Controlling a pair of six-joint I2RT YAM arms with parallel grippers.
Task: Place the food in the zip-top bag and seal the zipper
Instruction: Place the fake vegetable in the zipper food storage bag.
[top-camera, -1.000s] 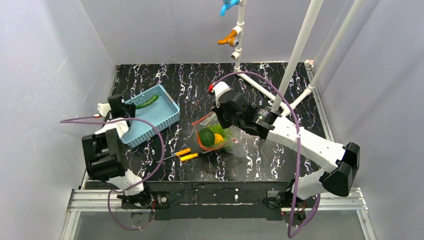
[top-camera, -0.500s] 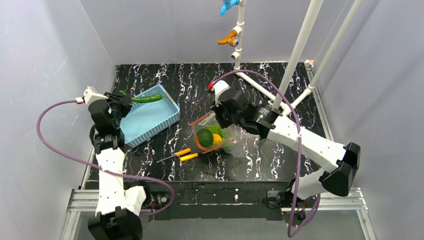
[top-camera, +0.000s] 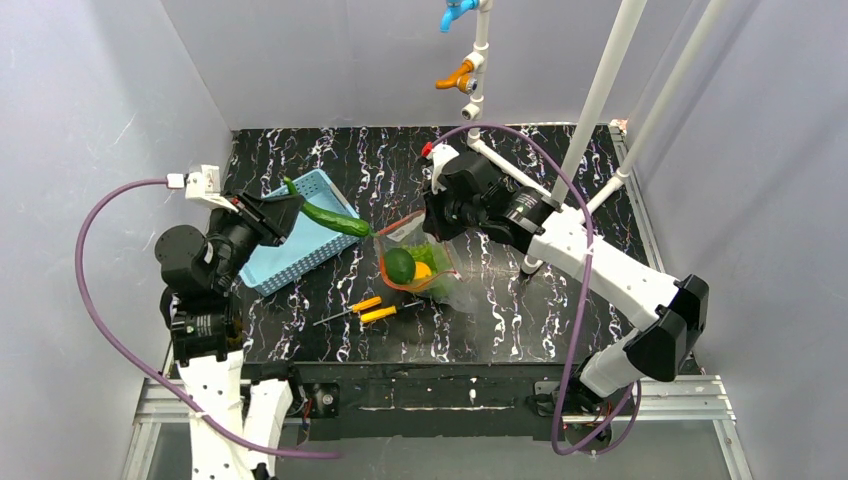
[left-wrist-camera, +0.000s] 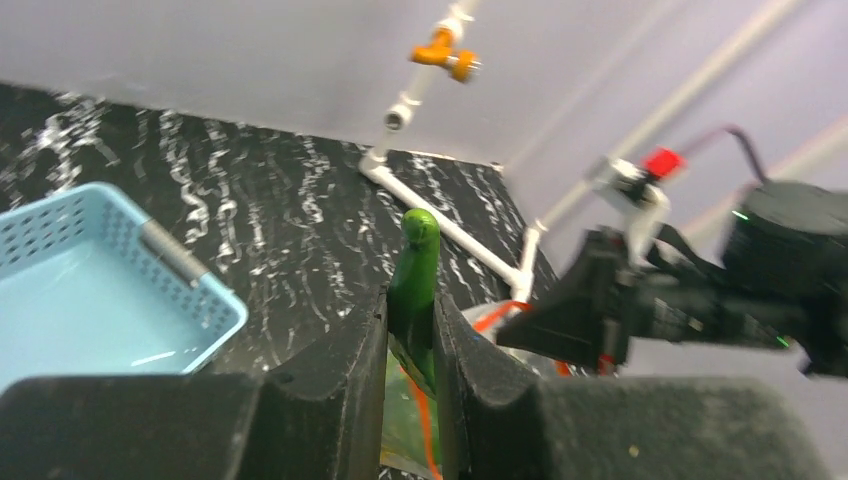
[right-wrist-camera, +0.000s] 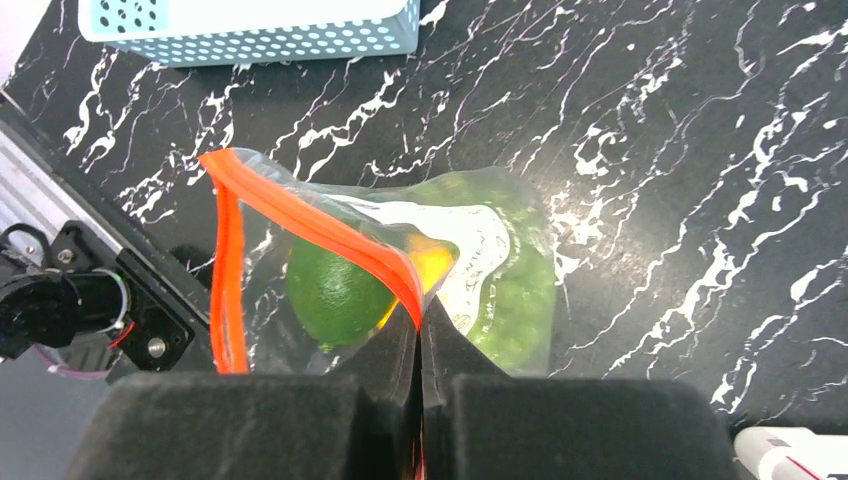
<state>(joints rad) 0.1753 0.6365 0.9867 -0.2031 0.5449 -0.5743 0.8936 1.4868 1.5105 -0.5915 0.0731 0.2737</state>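
Aloft, left pincer (left-wrist-camera: 410, 305) grips a cucumber (left-wrist-camera: 417, 255); right pincer (right-wrist-camera: 420, 315) pinches the zipper (right-wrist-camera: 300, 215); bag (right-wrist-camera: 530, 290)'s apparent label (right-wrist-camera: 470, 255) unreadable.

The black marbled table (top-camera: 330, 160) carries a blue basket (top-camera: 295, 255), 2 orange-handled screwdrivers (top-camera: 366, 304) and the zip-top bag (top-camera: 450, 282).

Black marble-look table (top-camera: 350, 150) w/ white veins; plain grey walls (top-camera: 330, 60) on 3 sides. White pipe frame (top-camera: 598, 100) back-right, orange valve (top-camera: 457, 76) & blue valve (top-camera: 458, 14) at back.

Bright even light, blurry left-wrist view
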